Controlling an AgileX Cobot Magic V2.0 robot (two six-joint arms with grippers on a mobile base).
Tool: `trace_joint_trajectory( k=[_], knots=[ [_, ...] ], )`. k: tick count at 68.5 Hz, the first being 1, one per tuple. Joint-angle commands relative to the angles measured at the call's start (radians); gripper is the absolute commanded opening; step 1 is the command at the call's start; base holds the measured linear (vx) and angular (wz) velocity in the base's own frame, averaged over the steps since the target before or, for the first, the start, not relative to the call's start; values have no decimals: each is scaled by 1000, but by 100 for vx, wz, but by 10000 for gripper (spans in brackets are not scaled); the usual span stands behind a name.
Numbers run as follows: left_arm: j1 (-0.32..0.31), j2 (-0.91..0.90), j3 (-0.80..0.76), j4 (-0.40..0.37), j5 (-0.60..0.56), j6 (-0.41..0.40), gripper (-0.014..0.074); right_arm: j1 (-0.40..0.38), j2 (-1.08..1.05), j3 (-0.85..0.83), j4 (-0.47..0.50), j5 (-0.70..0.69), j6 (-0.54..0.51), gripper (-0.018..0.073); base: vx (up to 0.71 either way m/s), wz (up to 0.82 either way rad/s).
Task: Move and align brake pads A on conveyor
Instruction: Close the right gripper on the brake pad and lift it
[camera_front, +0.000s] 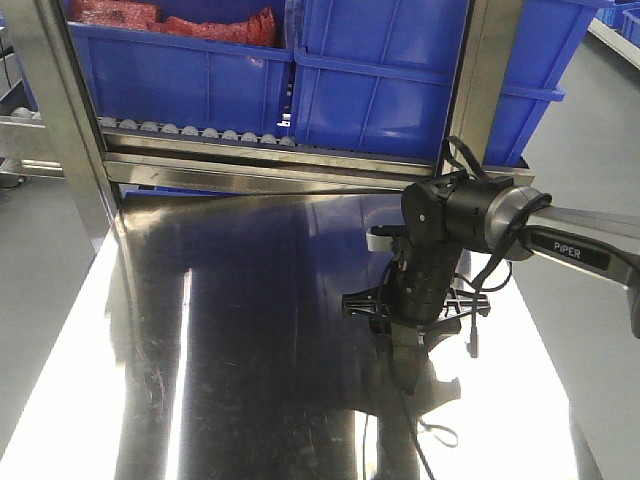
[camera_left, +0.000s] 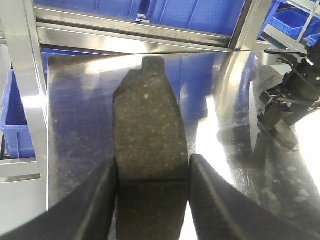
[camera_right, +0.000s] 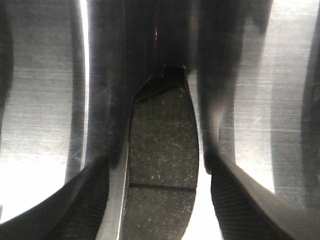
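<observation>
In the left wrist view my left gripper (camera_left: 152, 167) is shut on a dark grey brake pad (camera_left: 149, 125); both fingers press against its sides at the thin cross groove. In the right wrist view another brake pad (camera_right: 162, 160) lies flat on the steel table. My right gripper (camera_right: 159, 172) straddles it, open, with bright steel showing between the pad and each finger. The front view has the right gripper (camera_front: 415, 328) pointing straight down at the table's right part. From the left wrist, that gripper (camera_left: 280, 117) shows with its pad (camera_left: 286, 136) below. The conveyor is in view at the back.
The shiny steel table (camera_front: 250, 330) fills the foreground and reflects strongly. Behind it stands a roller rack (camera_front: 200, 135) carrying blue bins (camera_front: 380, 70). A steel post (camera_front: 55, 110) rises at the back left. Black cables (camera_front: 470, 300) hang beside the right wrist.
</observation>
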Motion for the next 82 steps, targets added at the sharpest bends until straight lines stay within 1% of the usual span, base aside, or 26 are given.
trace_joint_trajectory(
  k=[1,13,20,25,39,45,53,61,75,82],
  knots=[
    [-4,12,-27,9,-91,-2,-7,-2,-52,-33,-4,12,-10,422,0,0],
    [-4,12,-27,9,-91,-2,-7,-2,-41,-31,-12,33,-10,400,0,0],
    [-4,12,-27,9,-91,-2,-7,-2,-41,-30,-12,27,-10,361,0,0],
    [-4,12,-27,9,-91,-2,-7,-2,-41,-30,-12,27,-10,307,0,0],
    [-4,12,-27,9,-91,-2,-7,-1,-54,-30,-12,23,-48,68,0,0],
    [-4,12,-27,9,-91,-2,-7,-1,-72,-30,-30,8,-50,-19,0,0],
    [-4,12,-27,9,-91,-2,-7,-1,-111,-30,-70,-1,-50,-13,0,0],
    [-4,12,-27,9,-91,-2,-7,-1,-169,-2,-133,-30,-48,-11,0,0],
    [-4,12,-27,9,-91,-2,-7,-4,-361,192,-198,-240,-37,-8,0,0],
    [-4,12,-27,9,-91,-2,-7,-4,-463,285,-241,-307,-37,-7,0,0]
  ],
)
